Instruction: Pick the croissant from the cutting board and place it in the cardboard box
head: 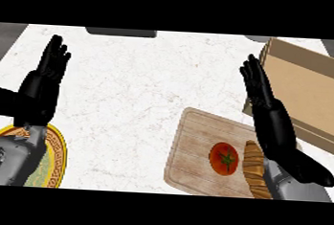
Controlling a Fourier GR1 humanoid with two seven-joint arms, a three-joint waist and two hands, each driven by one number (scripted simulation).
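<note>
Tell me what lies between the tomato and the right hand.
The croissant lies there on the cutting board, close beside the tomato, its right edge partly hidden under the open right hand. The head view shows this.

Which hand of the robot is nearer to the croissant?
Right. The right hand shows just beside the croissant, on its right; the left hand is far off to its left.
</note>
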